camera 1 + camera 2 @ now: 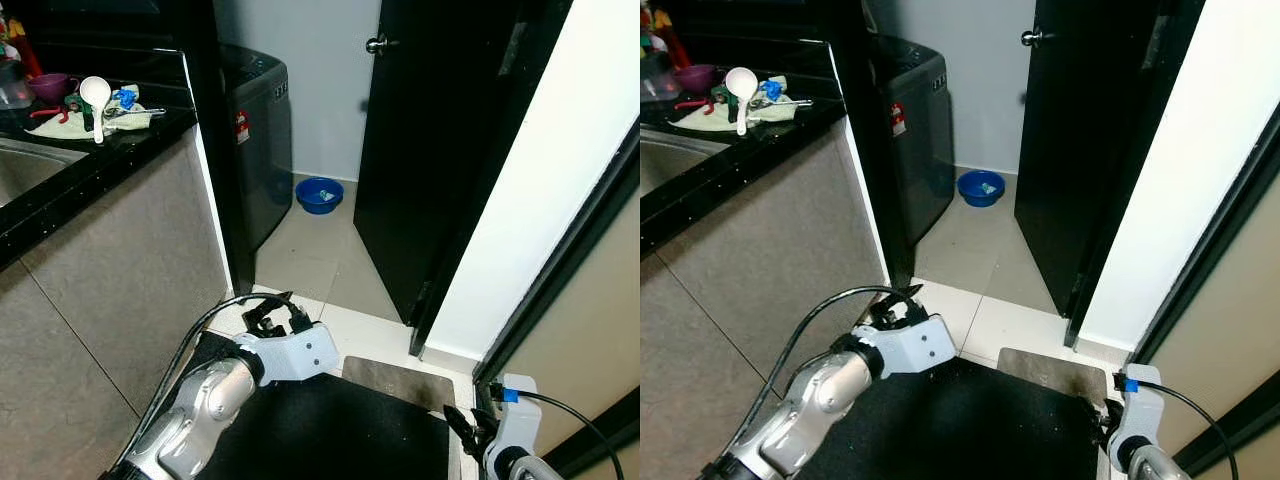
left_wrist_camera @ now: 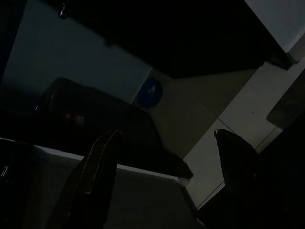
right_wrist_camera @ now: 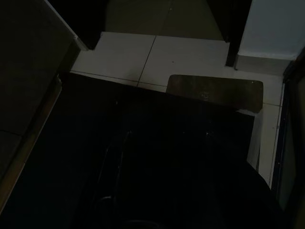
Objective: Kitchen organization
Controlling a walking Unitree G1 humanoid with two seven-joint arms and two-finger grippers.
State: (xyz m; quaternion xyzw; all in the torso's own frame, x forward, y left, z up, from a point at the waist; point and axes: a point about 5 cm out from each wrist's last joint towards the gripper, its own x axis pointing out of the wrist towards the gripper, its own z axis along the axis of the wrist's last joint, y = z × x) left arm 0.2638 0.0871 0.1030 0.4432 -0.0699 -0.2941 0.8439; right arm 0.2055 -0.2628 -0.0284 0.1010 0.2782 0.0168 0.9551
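- Kitchen corner, head views: black tabletop [image 1: 110,150] on the robot's left with a sink [image 1: 25,165] set in it. On the tabletop's far end lie a white ladle [image 1: 95,98], a cloth [image 1: 85,122] with small utensils on it, and a purple bowl [image 1: 50,86].
- Past the tabletop a dark washing machine [image 1: 262,140] stands by the wall, a blue basin [image 1: 320,194] on the tiled floor [image 1: 320,260] just beside it, and a black door [image 1: 430,150] stands ajar to the right.
- Left hand [image 1: 272,312] is raised low in front of the cabinet face, fingers pointing toward the washing machine; tabletop items are well apart from it, up and to the left. Black mat [image 1: 330,430] lies under both arms, a brown mat [image 1: 400,382] at its far edge.
- Right hand [image 1: 468,428] hangs low at the right by the door frame, over the mat's edge.
- Left wrist view, dark: both black fingers [image 2: 100,176] spread apart, nothing between them; washing machine and blue basin ahead.
- Right wrist view, very dark: black mat, brown mat, floor tiles; can't tell how the right hand's fingers stand.
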